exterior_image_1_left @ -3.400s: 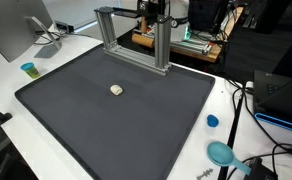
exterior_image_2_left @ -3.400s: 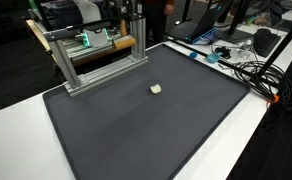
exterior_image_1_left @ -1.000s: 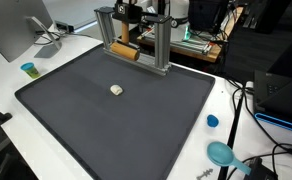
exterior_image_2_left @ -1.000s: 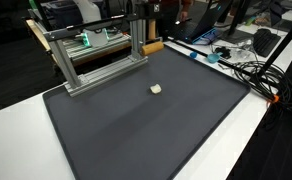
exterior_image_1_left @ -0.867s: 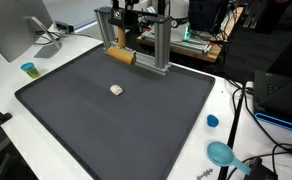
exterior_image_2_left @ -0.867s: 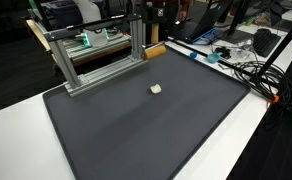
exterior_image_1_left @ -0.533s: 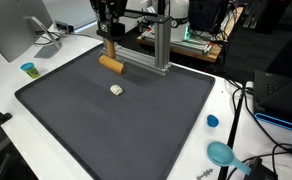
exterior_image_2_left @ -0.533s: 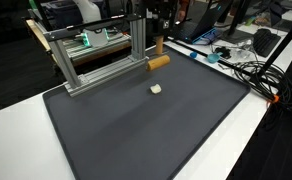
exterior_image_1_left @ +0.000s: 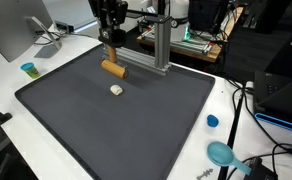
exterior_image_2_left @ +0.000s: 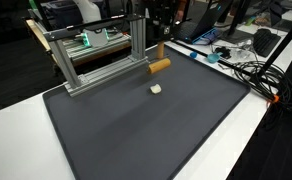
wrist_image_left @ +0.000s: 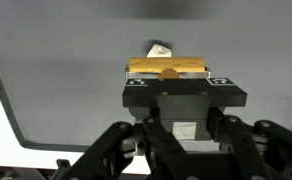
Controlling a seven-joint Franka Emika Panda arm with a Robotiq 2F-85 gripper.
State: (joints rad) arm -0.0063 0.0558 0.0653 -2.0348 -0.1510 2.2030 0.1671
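**Jaws.** In the wrist view the jaws were closed on a black block atop the upright handle of a tan cylinder, which hung below with its axis level and crosswise to the grip.

**Position.** The cylinder was held well above the far part of the dark mat. It was not in contact with the mat.

**Adjacent items.** A small cream block lay on the mat at six o'clock from the cylinder, near but apart. An aluminium frame stood at two o'clock on the mat's far edge. A blue cap rested on the bench, well apart at four o'clock.

**Handling.** The cylinder was judged light and stiff, likely wood or cork. Being round, it may roll if released. The grip on the black block was judged sound.
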